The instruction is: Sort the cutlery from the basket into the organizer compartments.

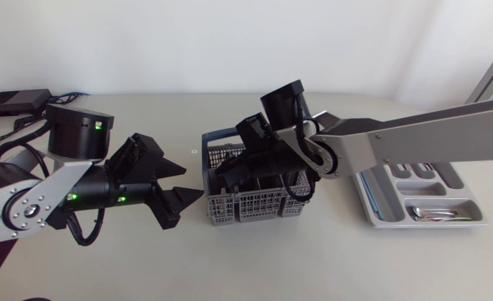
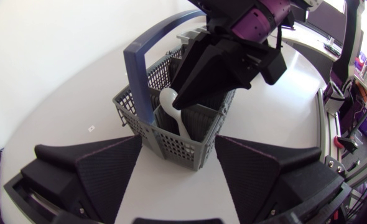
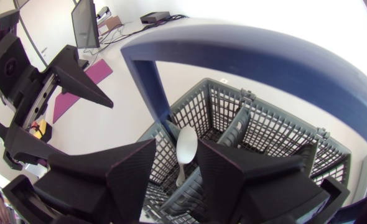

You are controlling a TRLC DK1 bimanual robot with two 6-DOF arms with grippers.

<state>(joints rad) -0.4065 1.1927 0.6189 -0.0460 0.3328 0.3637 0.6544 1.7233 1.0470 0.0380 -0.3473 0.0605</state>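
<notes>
Right tool (image 3: 177,146) is down inside the grey basket (image 3: 264,124), under its blue handle (image 3: 264,56). Tool is open, with the wedges parted a little. White spoon (image 3: 187,149) stands upright in the gap, bowl up at tip level. It is close against one wedge, and mesh shows through on the other side. Spoon shaft drops out of sight below the wedges, so contact lower down is not readable.

Left tool (image 1: 190,182) sits low over the worktop (image 1: 255,259) just beside the basket, wide open and holding nothing; the basket's near corner is just ahead of its tips. From its camera the spoon bowl pokes out beside the right tool's tip, with much of the shaft in view and only the lower end hidden.

From overhead the right tool and arm cover most of the basket, so its contents are unreadable.

Organizer (image 1: 472,201) lies behind the right tool, well apart from the basket, part hidden under the arm. Metal cutlery (image 1: 434,214) lies in one compartment, type unclear
</notes>
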